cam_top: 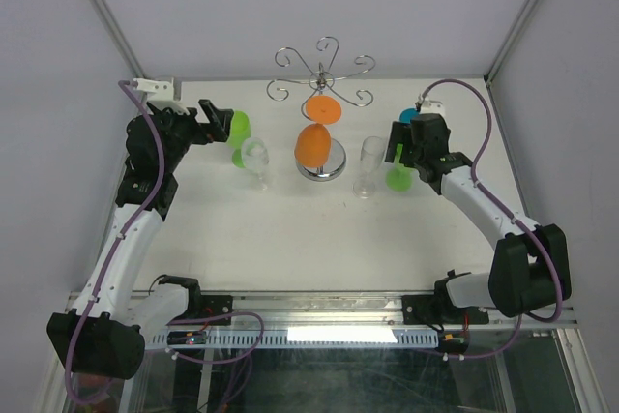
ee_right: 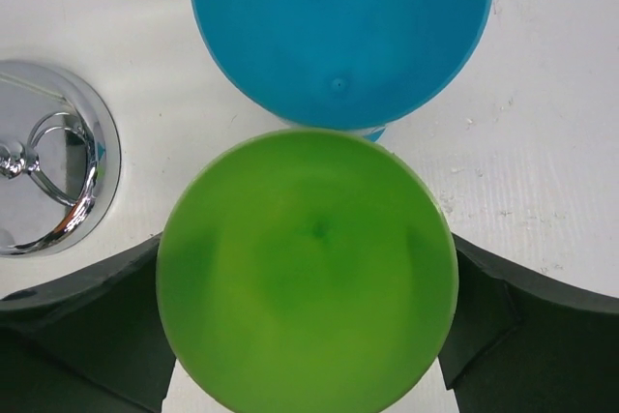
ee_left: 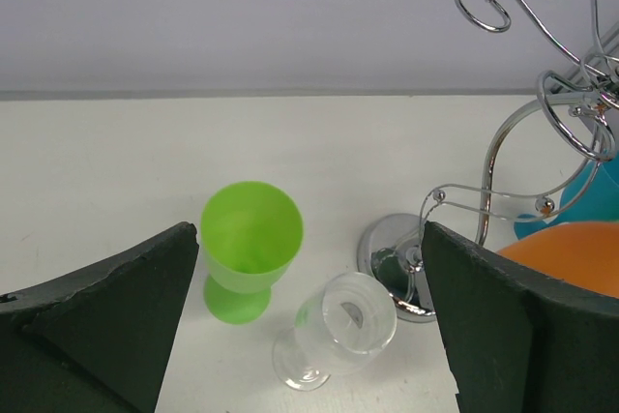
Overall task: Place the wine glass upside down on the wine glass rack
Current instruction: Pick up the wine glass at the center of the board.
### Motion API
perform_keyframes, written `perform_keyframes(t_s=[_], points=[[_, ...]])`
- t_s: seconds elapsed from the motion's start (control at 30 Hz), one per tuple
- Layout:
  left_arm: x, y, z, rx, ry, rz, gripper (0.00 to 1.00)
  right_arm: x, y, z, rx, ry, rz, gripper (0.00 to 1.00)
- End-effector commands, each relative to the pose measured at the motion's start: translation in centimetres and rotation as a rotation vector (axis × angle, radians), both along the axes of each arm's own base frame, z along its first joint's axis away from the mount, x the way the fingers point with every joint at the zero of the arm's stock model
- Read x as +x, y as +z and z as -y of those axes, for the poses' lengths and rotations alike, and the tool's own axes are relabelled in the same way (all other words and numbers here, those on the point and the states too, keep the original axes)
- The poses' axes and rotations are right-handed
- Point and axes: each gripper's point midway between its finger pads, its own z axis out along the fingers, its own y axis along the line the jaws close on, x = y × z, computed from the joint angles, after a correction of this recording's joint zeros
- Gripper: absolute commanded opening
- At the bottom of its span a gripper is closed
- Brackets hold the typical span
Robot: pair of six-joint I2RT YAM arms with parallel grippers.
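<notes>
Wine glass of green plastic (ee_right: 308,273) stands right of the chrome wire rack (cam_top: 331,171), its bowl between the wide-spread right hand (ee_right: 306,328); contact unclear. The left hand (ee_left: 309,278) gapes wide, empty.

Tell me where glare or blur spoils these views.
Top external: a bright light strip glares at the near edge. Left wrist: sharp, with highlights on the wine glass rack. Right wrist: the close green glass looks soft.

The wine glass rack (ee_left: 380,249) is mirror-bright chrome wire; the green wine glass (ee_right: 306,273) smooth plastic; the desk (ee_left: 97,171) matt white
</notes>
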Motion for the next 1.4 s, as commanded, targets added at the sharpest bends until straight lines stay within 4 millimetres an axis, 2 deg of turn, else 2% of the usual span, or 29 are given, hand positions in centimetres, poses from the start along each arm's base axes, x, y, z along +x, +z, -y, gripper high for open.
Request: perform_keyframes(t_s=[0.0, 0.47, 0.67, 0.87, 1.03, 1.17, 1.37], points=[[0.0, 1.3, -0.2, -0.011, 0.0, 0.05, 0.99, 1.8, 3.1, 0.8, -0.008, -0.049, 0.117, 0.89], [0.0, 1.3, -0.4, -0.007, 0.01, 0.049, 0.99, -1.2, 4.1, 2.9, -0.031, -0.117, 0.132, 0.66], [0.0, 1.3, -0.5, -0.003, 0.013, 0.051, 0.99, -2.4, 5.3, 3.1, -0.035, -0.103, 0.127, 0.63], [0.0, 1.4, -0.8, 0.005, 0.027, 0.052, 0.99, -4.2, 7.5, 2.9, -0.025, -0.056, 0.12, 0.63], [-0.3, 1.8, -0.8, 0.002, 0.024, 0.064, 0.99, -6.7, 9.3, 2.0, 0.006, 0.037, 0.098, 0.62], [-0.4, 2.0, -0.8, 0.015, 0.022, 0.062, 0.99, -8.8, 11.1, 0.5, 0.072, 0.136, 0.099, 0.6], [-1.2, 2.4, -0.5, 0.012, 0.001, 0.055, 0.99, -11.7, 13.4, -3.7, 0.221, 0.356, 0.092, 0.63]])
